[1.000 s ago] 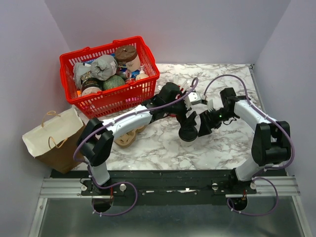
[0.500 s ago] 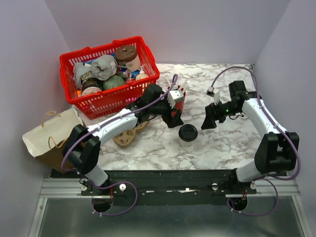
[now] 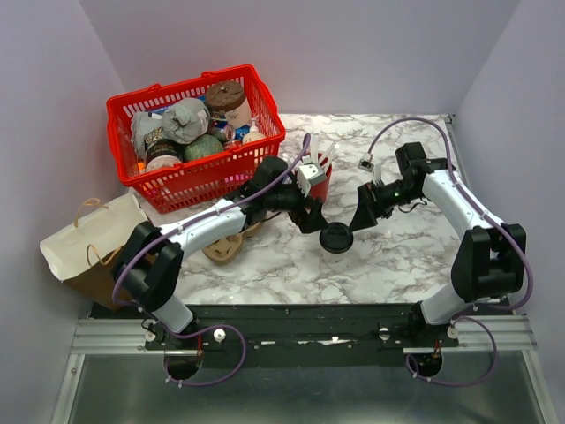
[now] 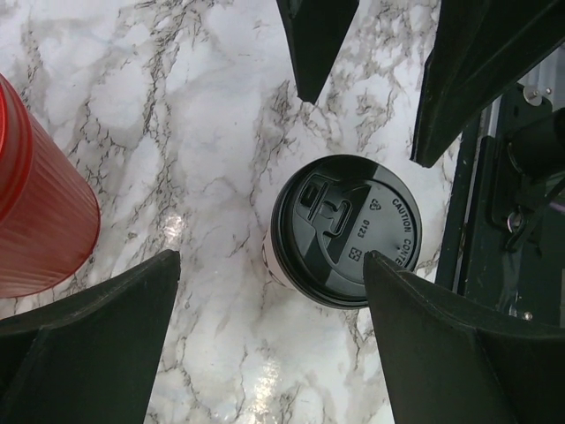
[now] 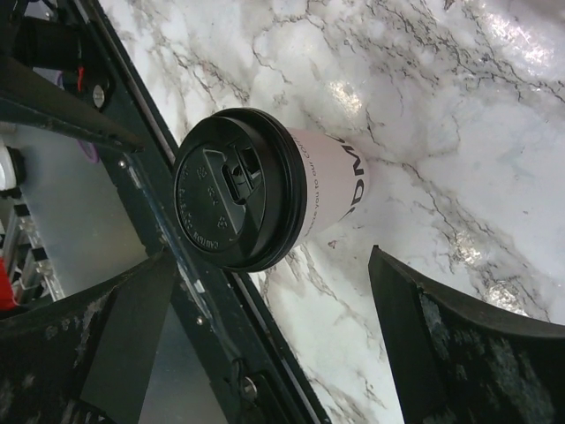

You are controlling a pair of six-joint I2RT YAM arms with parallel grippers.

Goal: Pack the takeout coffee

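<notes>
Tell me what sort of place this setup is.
Probably a robot lab cell staged as a takeout packing station: plain walls box in a marble-patterned table, with a red shopping basket of goods, a paper bag at its left edge, and a lidded takeout coffee on it.

White arm shells [image 3: 216,223], black joints [image 3: 484,265], looping purple cables [image 3: 415,121]

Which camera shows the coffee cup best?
The right wrist view: it shows the coffee cup whole, lid and cream side with lettering. The left wrist view shows mostly the lid from above. The top view shows a small dark disc.
</notes>
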